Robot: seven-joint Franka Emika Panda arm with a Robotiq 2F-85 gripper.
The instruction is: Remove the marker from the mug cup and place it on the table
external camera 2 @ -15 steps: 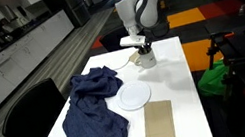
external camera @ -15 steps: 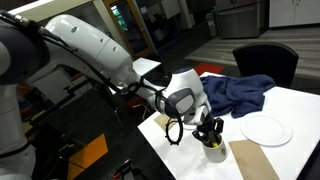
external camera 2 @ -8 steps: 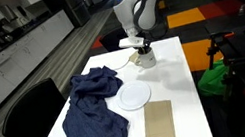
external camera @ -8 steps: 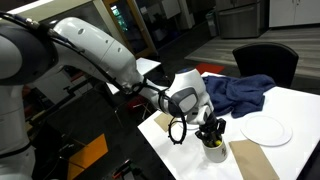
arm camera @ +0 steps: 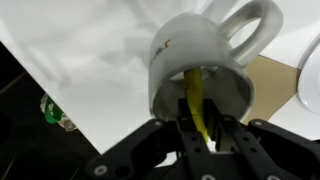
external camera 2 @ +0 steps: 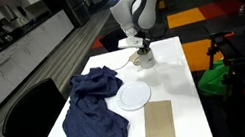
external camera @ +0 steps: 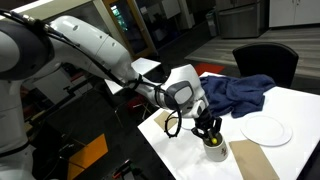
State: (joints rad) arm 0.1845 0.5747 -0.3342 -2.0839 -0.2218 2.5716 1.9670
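Observation:
The whitish-grey mug cup stands near a corner of the white table and shows in both exterior views. The yellow-green marker sticks up out of the mug. My gripper hangs straight over the mug's mouth, with its jaws closed in on the marker's upper end, one on each side. In exterior view 2 the gripper hides the marker.
A white plate and a brown mat lie close to the mug. A crumpled blue cloth covers the table's other side. A dark chair stands at the table.
The wrist has stayed nearly in place above the mug while the jaws closed in. The mug, plate and cloth have not moved.

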